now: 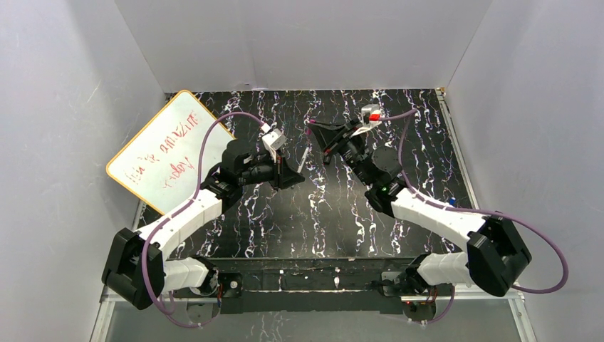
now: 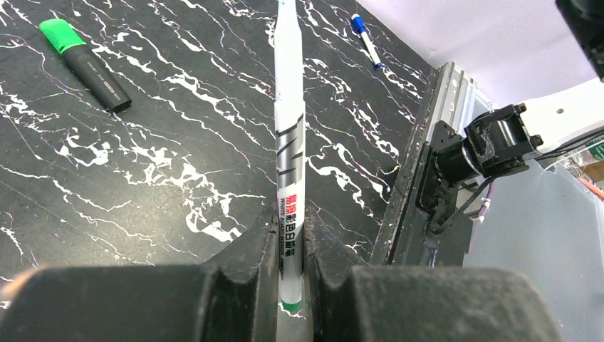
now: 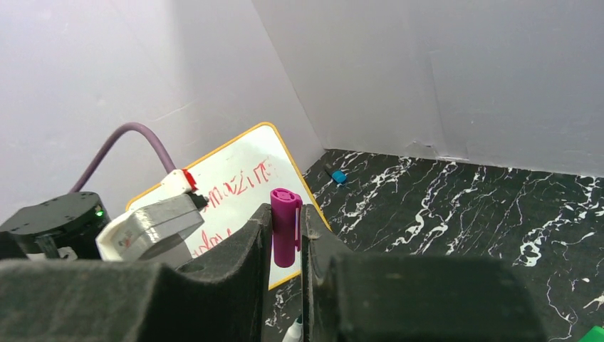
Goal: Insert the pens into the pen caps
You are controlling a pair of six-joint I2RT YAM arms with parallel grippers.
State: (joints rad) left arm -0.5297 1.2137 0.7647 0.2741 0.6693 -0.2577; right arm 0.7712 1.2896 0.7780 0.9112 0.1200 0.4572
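My left gripper point(image 2: 290, 228) is shut on the slim white-grey pen point(image 2: 290, 142), which sticks straight out from the jaws above the table. In the top view the left gripper point(image 1: 295, 174) holds this pen point(image 1: 304, 158) pointing up toward my right gripper point(image 1: 317, 135). My right gripper point(image 3: 286, 221) is shut on the magenta cap point(image 3: 285, 228), with the cap's closed end poking past the fingertips. The pen's tip point(image 3: 294, 329) shows just below that cap, apart from it. A thicker black marker with a green end point(image 2: 84, 60) lies on the table. The magenta pen and the pale pink cap are out of view.
The yellow-rimmed whiteboard point(image 1: 171, 149) with red writing leans at the left wall and also shows in the right wrist view point(image 3: 235, 178). A small blue cap point(image 3: 337, 176) lies near the back corner. A small blue-and-white pen point(image 2: 367, 39) lies near the table's edge rail point(image 2: 420, 142).
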